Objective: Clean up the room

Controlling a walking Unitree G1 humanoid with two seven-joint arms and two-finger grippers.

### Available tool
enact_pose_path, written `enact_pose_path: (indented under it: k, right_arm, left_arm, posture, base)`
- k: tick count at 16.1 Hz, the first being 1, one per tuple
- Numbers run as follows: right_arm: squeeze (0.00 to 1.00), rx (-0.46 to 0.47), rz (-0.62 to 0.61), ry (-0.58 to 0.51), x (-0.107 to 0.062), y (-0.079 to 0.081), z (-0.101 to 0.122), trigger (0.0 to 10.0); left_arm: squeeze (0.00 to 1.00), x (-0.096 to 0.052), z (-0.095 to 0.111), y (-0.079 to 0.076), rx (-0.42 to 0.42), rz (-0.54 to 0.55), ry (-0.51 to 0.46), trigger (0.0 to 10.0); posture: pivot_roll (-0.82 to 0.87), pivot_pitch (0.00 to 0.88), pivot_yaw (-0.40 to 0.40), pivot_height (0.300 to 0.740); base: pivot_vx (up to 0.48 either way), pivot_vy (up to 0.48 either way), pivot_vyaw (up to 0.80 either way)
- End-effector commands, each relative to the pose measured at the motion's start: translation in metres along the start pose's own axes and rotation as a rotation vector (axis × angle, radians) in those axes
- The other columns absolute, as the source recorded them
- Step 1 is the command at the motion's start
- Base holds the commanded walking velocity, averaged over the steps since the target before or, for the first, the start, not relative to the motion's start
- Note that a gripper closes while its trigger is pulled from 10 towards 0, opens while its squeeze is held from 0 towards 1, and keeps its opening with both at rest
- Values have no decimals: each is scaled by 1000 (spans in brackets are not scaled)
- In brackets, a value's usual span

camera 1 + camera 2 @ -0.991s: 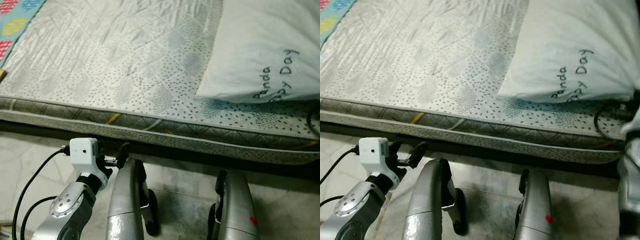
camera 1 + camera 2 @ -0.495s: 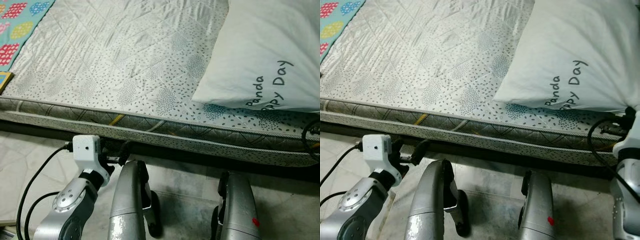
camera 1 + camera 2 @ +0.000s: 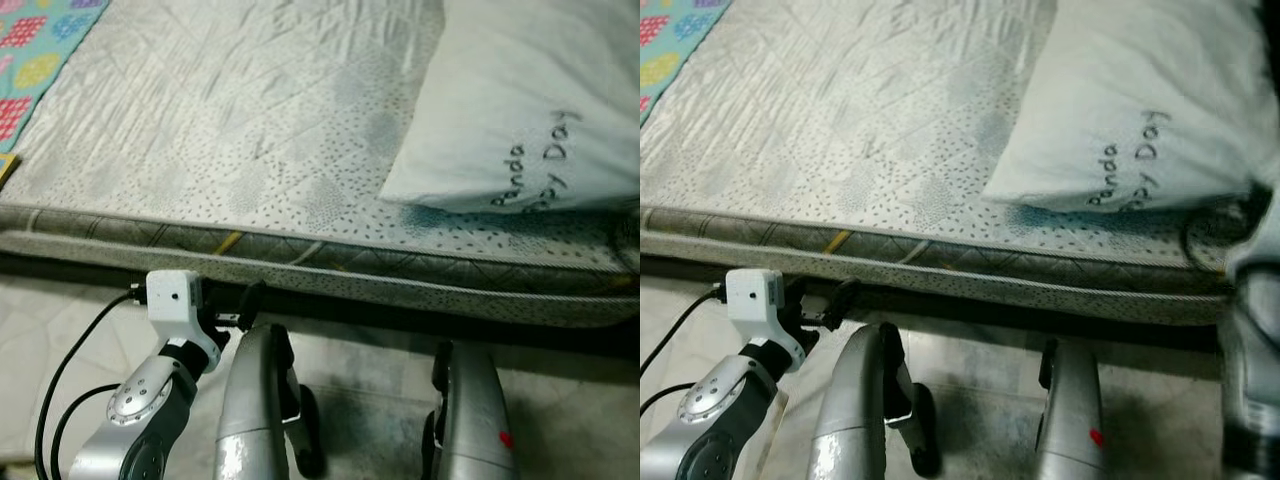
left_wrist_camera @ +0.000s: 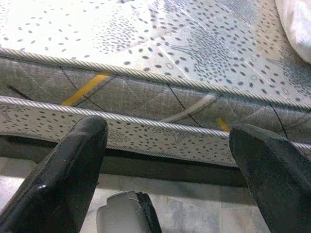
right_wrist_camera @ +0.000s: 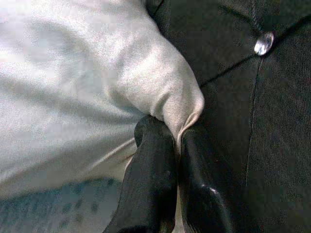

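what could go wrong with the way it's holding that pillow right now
The right end effector is pinched on only a corner fold of the white pillow, so the fabric could slip out or stretch when pulled. The pillow lies on the mattress, so dragging it may ruck the patterned cover. The left end effector hangs open beside the mattress edge and could bump it if the robot steps in.

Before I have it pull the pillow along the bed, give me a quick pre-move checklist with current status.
1. Right gripper pinching the pillow corner: ok, cloth sits between shut fingers.
2. Grip depth: not ok, only the corner tip is caught.
3. Left gripper free: ok, open, holding nothing, beside the mattress edge.
4. Pillow resting on mattress: ok.
5. Cable near pillow corner snagging: cannot tell.
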State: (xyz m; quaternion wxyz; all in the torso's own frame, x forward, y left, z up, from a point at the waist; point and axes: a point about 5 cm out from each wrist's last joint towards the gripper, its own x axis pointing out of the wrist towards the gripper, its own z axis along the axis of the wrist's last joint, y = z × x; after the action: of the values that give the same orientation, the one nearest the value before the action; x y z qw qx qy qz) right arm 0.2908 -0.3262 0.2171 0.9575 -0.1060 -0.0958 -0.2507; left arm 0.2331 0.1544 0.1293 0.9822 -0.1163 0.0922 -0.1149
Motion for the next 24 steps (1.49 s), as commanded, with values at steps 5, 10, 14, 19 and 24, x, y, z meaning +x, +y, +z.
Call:
enact_pose_path:
  k: [5,10,14,19,24]
  right_arm:
    - [0,-27,-8,-124,57,-8,40,0]
    - [0,-84,-137,-142,70,-52,50,0]
    - [0,-115,-118,-130,62,-54,33,0]
    - [0,-61,-64,-47,17,-26,-22,0]
    - [0,-63,-21,22,-10,-12,-36,0]
  left_arm:
    - [0,-9,-3,9,12,52,9,10000]
    - [0,-11,-5,9,9,61,12,10000]
    - [0,-8,-5,9,7,54,12,10000]
    - [0,-3,-4,8,11,43,3,10000]
    - [0,7,-5,5,8,26,-9,10000]
  posture:
    - [-98,241,129,552]
    - [-104,247,127,552]
    - [-113,236,129,552]
    - [-125,199,123,552]
    - [-152,171,118,552]
  base:
    - [0,0,0]
    - [0,0,0]
    - [0,0,0]
    - [0,0,0]
    - [0,0,0]
